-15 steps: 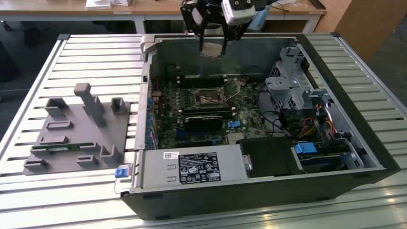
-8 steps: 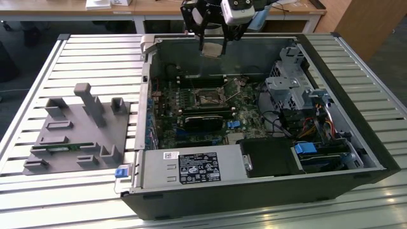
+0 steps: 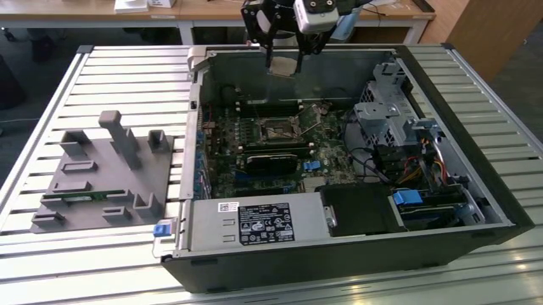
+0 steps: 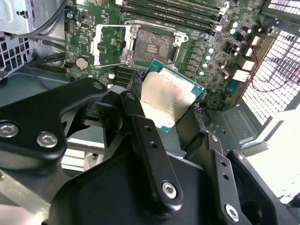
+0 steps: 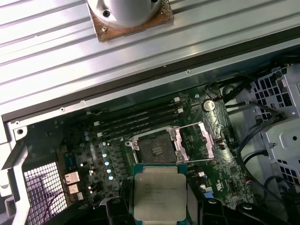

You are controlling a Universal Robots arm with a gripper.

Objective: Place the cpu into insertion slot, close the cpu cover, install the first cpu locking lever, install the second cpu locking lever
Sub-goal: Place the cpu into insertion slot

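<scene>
Slatted metal bench [image 3: 127,70]: black gripper [image 4: 166,93] clamps flat silver-grey square cpu [image 4: 166,101], well above black-framed square insertion slot [image 5: 154,150].

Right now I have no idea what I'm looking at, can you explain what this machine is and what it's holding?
This is a robot arm's gripper, hanging over an open computer case that lies on a slatted metal table. The exterior view sees the whole scene from off the arm. Both wrist views come from cameras riding on the arm, looking into the case. The gripper holds the cpu, a small silver chip, above the green board. Below sits the insertion slot, empty, with the cpu cover swung open beside it. A grey plastic fixture lies beside the case.
</scene>
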